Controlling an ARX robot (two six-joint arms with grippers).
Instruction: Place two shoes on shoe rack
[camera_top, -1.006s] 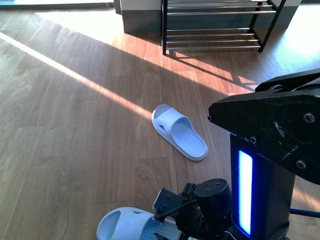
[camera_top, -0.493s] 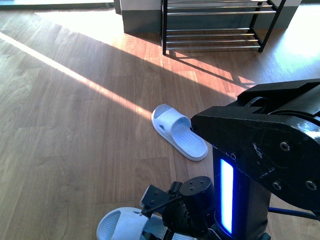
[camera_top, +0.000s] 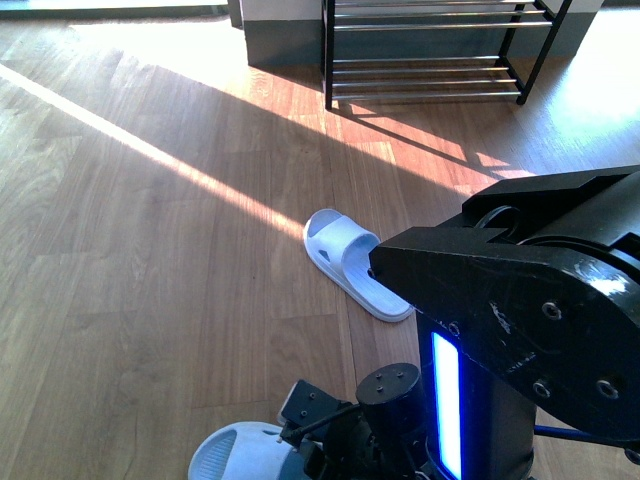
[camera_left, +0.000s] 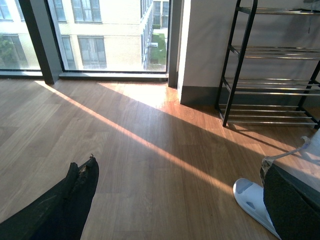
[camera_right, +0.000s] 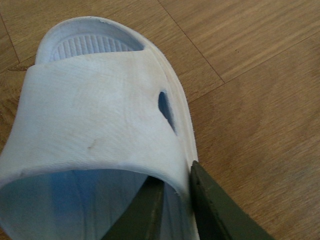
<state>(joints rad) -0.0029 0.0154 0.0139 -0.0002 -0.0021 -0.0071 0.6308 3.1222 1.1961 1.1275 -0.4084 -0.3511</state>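
Grips the near slide (camera_right: 100, 115) by its strap edge in the right claw (camera_right: 177, 176), on the floor (camera_top: 150, 250), well apart from the rack (camera_top: 430, 70). Now leans further over, hiding more of the far slide (camera_top: 340, 250): lift likely next. The left claw (camera_left: 82, 185) is open.

The black arm (camera_top: 500, 300) blocks the far slide (camera_top: 340, 250) at its right edge. Below that arm, the near slide (camera_top: 232, 450) runs off the bottom edge, mostly covered. Beyond the arm, the shoe rack (camera_top: 430, 62) loses its upper tiers.
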